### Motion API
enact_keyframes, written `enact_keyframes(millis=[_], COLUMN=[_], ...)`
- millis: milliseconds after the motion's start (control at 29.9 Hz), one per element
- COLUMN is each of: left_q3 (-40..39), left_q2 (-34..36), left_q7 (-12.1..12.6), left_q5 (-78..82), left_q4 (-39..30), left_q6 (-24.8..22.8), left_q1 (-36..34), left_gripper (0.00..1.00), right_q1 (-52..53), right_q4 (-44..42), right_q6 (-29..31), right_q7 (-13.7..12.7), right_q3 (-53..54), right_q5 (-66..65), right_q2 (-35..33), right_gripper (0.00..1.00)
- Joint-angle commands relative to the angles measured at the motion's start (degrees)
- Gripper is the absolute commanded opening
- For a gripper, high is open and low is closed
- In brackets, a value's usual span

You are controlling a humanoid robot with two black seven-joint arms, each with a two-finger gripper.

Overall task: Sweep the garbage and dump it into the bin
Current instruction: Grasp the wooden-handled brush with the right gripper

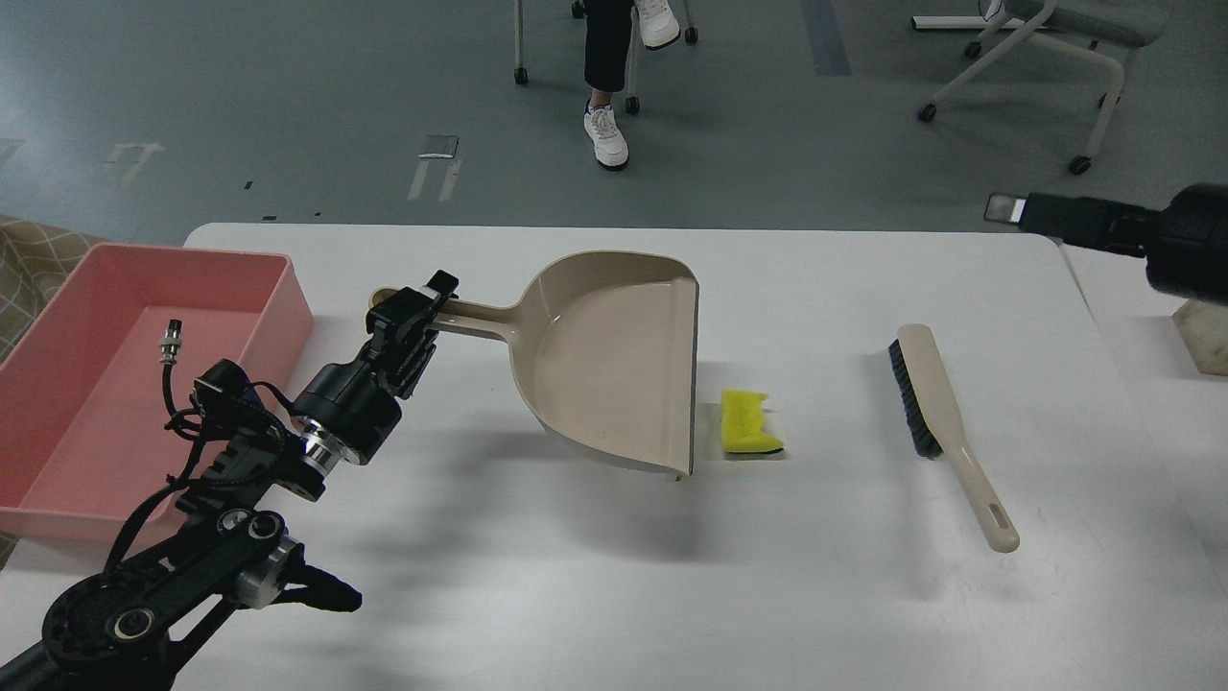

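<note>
Dustpan (614, 360) mouth toward yellow scrap (750, 423)

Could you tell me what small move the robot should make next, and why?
Probably bring the right gripper down to the brush: the left gripper is at the dustpan handle, the yellow scrap lies unswept at its lip, and the brush lies untouched.

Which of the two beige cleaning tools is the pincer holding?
The dustpan: the left pincer grips its handle. The brush lies untouched on the table's right side, beyond the yellow sponge scrap.
</note>
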Motion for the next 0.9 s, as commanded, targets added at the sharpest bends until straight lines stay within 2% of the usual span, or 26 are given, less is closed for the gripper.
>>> enact_keyframes(millis=[0,167,234,267,334,368,501,568,669,869], left_q3=[-0.3,-0.7,-0.7,-0.6,-0.7,-0.8,-0.9,-1.8,-2.4,-2.6], left_q2=[-0.4,-0.5,-0.5,-0.5,-0.5,-0.5,-0.5,0.0,0.2,0.2], left_q7=[-0.1,0.0,0.0,-0.1,-0.1,-0.1,-0.1,-0.1,-0.1,-0.1], left_q5=[0.1,0.0,0.1,0.1,0.1,0.1,0.1,0.1,0.1,0.1], left_q4=[-0.2,-0.2,-0.2,-0.2,-0.2,-0.2,-0.3,-1.1,-1.5,-1.7], left_q6=[0.0,0.1,0.0,0.0,0.1,0.1,0.1,0.1,0.1,0.1], left_q1=[0.8,0.8,0.8,0.8,0.8,0.8,1.0,1.8,2.2,2.3], left_gripper=[0.0,0.0,0.0,0.0,0.0,0.0,0.0,0.0,0.0,0.0], right_q1=[-3.6,-7.7,-9.0,-10.4,-12.5,-13.5,-15.2,-17.6,-18.8,-19.0], right_q4=[7.7,16.0,17.8,19.5,20.7,20.7,20.4,20.2,20.2,19.7], right_q6=[-1.4,-3.3,-3.6,-4.2,-4.9,-5.2,-6.1,-7.4,-7.6,-7.6], right_q7=[-10.2,-15.9,-18.0,-20.3,-22.9,-23.7,-24.2,-25.7,-26.2,-27.5], right_q3=[-0.7,-1.1,-1.1,-1.1,-1.1,-1.1,-1.2,-0.7,-0.5,-0.9], right_q5=[0.3,0.4,0.4,0.4,0.4,0.5,0.4,0.3,0.2,0.1], right_q2=[-3.4,-8.7,-9.5,-9.9,-9.9,-9.5,-6.7,-3.6,-0.9,1.0], right_gripper=[0.88,0.86,0.86,0.84,0.83,0.79,0.78,0.78,0.79,0.8])
